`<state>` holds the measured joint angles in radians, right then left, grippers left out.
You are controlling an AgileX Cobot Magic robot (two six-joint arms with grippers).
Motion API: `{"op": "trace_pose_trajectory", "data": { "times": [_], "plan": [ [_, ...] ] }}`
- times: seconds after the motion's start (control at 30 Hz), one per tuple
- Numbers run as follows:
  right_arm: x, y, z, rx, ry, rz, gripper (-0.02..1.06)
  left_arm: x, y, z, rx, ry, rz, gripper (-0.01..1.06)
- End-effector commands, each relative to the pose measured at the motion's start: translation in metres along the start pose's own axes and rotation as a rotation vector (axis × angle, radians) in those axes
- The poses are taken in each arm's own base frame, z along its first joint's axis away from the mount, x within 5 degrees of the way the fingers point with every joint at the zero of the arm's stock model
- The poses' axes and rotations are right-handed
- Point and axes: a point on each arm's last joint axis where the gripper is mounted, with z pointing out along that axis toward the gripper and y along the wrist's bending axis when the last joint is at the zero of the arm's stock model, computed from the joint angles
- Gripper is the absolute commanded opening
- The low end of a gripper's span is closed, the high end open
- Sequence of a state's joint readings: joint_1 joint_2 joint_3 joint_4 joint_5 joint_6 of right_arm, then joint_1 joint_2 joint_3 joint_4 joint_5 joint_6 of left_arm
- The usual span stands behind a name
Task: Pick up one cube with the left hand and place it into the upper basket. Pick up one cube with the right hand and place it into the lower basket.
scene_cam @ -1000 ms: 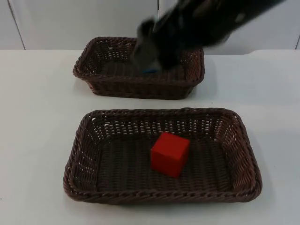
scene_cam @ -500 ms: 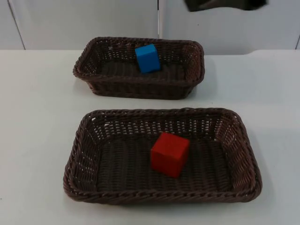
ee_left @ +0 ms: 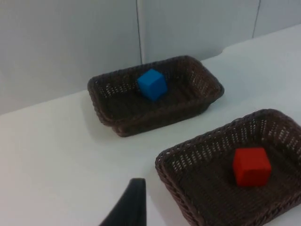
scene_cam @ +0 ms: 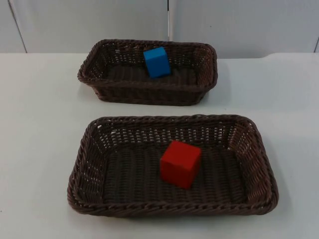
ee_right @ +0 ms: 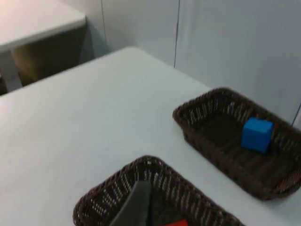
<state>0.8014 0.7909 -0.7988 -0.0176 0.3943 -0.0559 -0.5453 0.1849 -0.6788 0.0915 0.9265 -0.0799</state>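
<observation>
Resting inside the upper basket (scene_cam: 147, 71), near its back wall, your blue cube (scene_cam: 157, 61) sits tilted on the weave, while the red cube (scene_cam: 180, 164) lies near the middle of the lower basket (scene_cam: 172, 166), both baskets standing apart on the white table (scene_cam: 40, 114). You see one dark fingertip of the left gripper (ee_left: 127, 207) above bare table just beside the lower basket's rim, and one of the right gripper (ee_right: 136, 205) over that basket; whether either pincer is apart or together, you cannot tell.
</observation>
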Motion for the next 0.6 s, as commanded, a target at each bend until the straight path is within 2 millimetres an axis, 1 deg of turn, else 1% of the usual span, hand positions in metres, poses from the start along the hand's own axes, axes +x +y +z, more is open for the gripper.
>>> {"op": "trace_pose_trajectory", "data": {
  "times": [0.0, 0.03, 0.07, 0.13, 0.23, 0.27, 0.37, 0.47, 0.57],
  "plan": [
    [-0.002, 0.000, -0.013, 0.006, -0.053, -0.006, 0.86, 0.006, -0.001, -0.006, 0.019, -0.011, -0.014, 0.98],
    [-0.001, 0.000, -0.020, 0.007, -0.072, -0.006, 0.86, 0.009, -0.001, -0.009, 0.020, -0.013, -0.016, 0.98],
    [-0.001, 0.000, -0.020, 0.007, -0.072, -0.006, 0.86, 0.009, -0.001, -0.009, 0.020, -0.013, -0.016, 0.98],
    [-0.001, 0.000, -0.035, 0.010, -0.103, -0.006, 0.86, 0.016, 0.000, -0.016, 0.019, -0.017, -0.020, 0.98],
    [0.001, -0.001, -0.052, 0.013, -0.126, -0.009, 0.86, 0.031, 0.000, -0.017, 0.021, -0.010, -0.024, 0.98],
    [0.001, -0.001, -0.052, 0.013, -0.126, -0.009, 0.86, 0.031, 0.000, -0.017, 0.021, -0.010, -0.024, 0.98],
    [0.003, -0.001, -0.065, 0.014, -0.134, -0.009, 0.86, 0.042, 0.000, -0.013, 0.022, 0.004, -0.025, 0.98],
    [0.007, 0.000, -0.075, 0.014, -0.120, -0.008, 0.86, 0.047, 0.000, -0.008, 0.022, 0.033, -0.024, 0.98],
    [0.010, 0.000, -0.080, 0.014, -0.111, -0.008, 0.86, 0.052, -0.001, -0.005, 0.023, 0.066, -0.025, 0.98]
  ]
}}
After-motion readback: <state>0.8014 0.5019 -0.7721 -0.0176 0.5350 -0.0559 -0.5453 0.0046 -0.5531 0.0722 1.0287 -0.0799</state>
